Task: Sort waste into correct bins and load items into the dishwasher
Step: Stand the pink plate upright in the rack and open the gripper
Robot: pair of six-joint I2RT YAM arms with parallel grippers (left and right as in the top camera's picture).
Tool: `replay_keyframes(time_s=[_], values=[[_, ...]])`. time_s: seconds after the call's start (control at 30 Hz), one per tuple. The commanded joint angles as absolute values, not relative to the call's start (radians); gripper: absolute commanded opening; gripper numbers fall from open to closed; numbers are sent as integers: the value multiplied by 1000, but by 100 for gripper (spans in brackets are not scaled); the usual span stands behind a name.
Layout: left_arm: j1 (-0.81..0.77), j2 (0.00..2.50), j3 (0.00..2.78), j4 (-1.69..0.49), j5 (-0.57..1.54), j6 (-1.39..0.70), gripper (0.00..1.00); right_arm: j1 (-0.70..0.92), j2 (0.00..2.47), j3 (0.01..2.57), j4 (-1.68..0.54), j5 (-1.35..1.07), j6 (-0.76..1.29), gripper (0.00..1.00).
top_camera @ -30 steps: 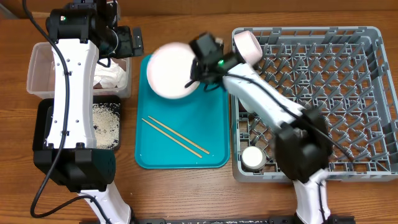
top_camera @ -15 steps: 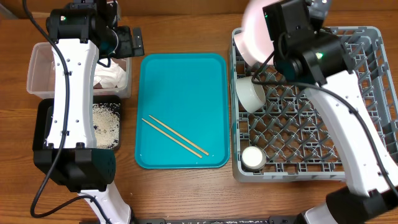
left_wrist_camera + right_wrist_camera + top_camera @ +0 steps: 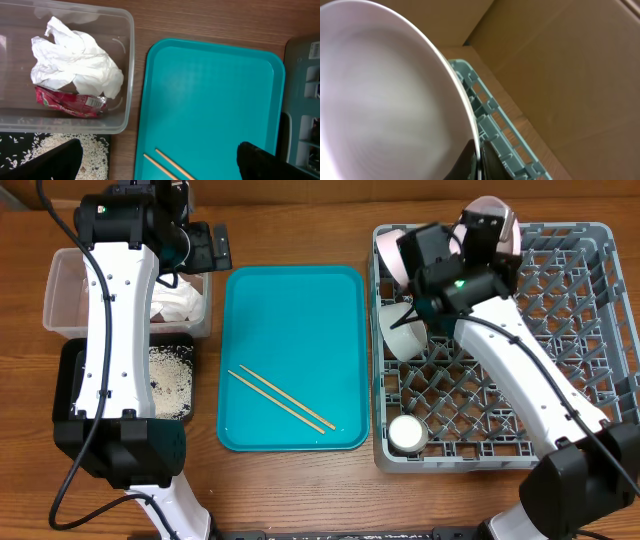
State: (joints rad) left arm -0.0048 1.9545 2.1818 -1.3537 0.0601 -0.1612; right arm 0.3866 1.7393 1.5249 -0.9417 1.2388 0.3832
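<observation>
Pinches plate rim at six o'clock, right gripper closed tight; looks stiff, slick, breakable. Left gripper spread wide, empty.

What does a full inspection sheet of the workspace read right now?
Surface: wooden table, no spills seen on the wood.
Job's things: napkin and red-and-white wrapper in the clear tub; rice in the black tray; two chopsticks on the teal tray; a bowl and a cup in the dish rack; plate held over the rack's far end.
Clutter: nothing seen.
Grippers: left gripper open and empty, above the tub and teal tray; right gripper shut on the plate's rim.
Cables: black cable along the left arm, clear of the things.
Surroundings: brown panels beyond the rack.
</observation>
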Motion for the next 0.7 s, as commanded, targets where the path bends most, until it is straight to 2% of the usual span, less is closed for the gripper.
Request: replay_keyframes(time_s=[0.0, 0.27, 0.37, 0.4, 0.5, 0.57, 0.67], values=[[-3, 1952, 2195, -1351, 71, -164, 100, 386, 1739, 1464, -898, 1256, 387, 4], [-3, 1952, 2195, -1351, 70, -164, 100, 386, 1745, 1382, -808, 1113, 389, 4], [-3, 1952, 2195, -1351, 71, -164, 100, 386, 1745, 1382, -787, 1024, 389, 10], [-3, 1952, 2195, -1351, 70, -164, 100, 386, 1745, 1382, -779, 994, 389, 14], [-3, 1952, 2195, -1351, 71, -164, 100, 386, 1745, 1382, -764, 919, 389, 53], [-3, 1952, 2195, -1351, 71, -164, 100, 386, 1745, 1382, -759, 886, 389, 68], [-3, 1952, 2195, -1351, 71, -164, 100, 386, 1742, 1384, -754, 853, 397, 86]])
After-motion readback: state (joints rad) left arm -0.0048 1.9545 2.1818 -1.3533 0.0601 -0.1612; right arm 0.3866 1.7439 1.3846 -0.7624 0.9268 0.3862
